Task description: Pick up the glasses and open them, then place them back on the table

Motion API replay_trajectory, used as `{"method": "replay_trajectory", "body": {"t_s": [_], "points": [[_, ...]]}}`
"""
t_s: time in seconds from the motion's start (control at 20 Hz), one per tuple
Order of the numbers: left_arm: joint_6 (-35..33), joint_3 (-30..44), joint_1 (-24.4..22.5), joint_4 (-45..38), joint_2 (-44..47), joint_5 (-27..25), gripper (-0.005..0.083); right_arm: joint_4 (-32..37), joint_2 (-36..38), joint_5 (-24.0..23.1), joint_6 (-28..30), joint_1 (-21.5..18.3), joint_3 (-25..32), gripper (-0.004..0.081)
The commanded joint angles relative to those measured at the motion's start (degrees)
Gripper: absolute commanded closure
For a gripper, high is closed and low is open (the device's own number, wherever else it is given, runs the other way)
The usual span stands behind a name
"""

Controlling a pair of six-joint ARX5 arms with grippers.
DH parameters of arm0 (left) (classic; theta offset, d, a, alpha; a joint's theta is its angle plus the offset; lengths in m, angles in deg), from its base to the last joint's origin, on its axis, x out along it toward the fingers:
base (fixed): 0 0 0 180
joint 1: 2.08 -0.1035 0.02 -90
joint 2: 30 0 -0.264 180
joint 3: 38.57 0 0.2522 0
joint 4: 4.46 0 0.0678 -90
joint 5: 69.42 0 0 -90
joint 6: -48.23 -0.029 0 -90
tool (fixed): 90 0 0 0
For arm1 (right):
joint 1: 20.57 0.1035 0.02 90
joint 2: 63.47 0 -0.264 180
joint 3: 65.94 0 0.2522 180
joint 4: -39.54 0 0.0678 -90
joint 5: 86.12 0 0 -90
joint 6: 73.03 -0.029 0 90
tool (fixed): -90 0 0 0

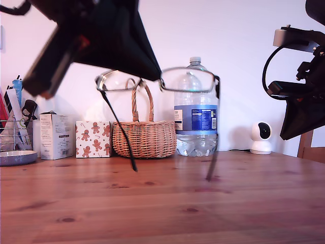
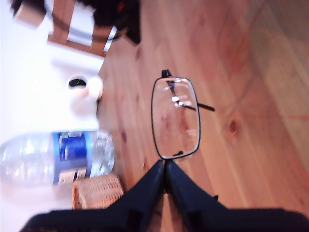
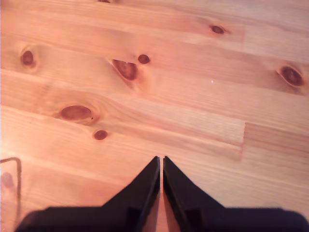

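Note:
The glasses [image 1: 188,80] hang in the air in front of the basket, both slim temple arms swung out and pointing down toward the table [image 1: 162,203]. My first gripper [image 1: 155,76] comes in from the exterior view's upper left and is shut on the frame between the lenses. In the first wrist view one clear lens [image 2: 175,118] shows just beyond my first gripper [image 2: 164,166]. My second gripper [image 1: 285,136] hovers at the exterior view's right, apart from the glasses. It is shut and empty [image 3: 161,162] over bare wood [image 3: 169,87].
Along the back wall stand a wicker basket [image 1: 144,137], a large water bottle [image 1: 195,117], a gingerbread-print box [image 1: 93,139], a white box [image 1: 56,136], a small white camera [image 1: 260,137] and a wire rack [image 1: 15,129]. A chair back [image 1: 311,147] shows at the exterior view's right edge.

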Motion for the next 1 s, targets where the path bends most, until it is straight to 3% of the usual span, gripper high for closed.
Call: {"method": "replay_trajectory", "body": {"t_s": [0.0,0.5,0.95], "points": [[-0.3,1.1,-0.6,-0.8,-2.2,1.7,0.0795,0.4,0.0,0.2,-0.3,-0.2,0.2,0.078],[-3.0,1.1,-0.9,-3.3,-11.0,3.8,0.0795,0.8,0.0,0.2,-0.3,-0.2,0.2,0.078],[-3.4,1.1,-4.6,1.0,-16.4,8.6,0.0795,1.0,0.0,0.2,-0.3,-0.2,0.2,0.078]]}}
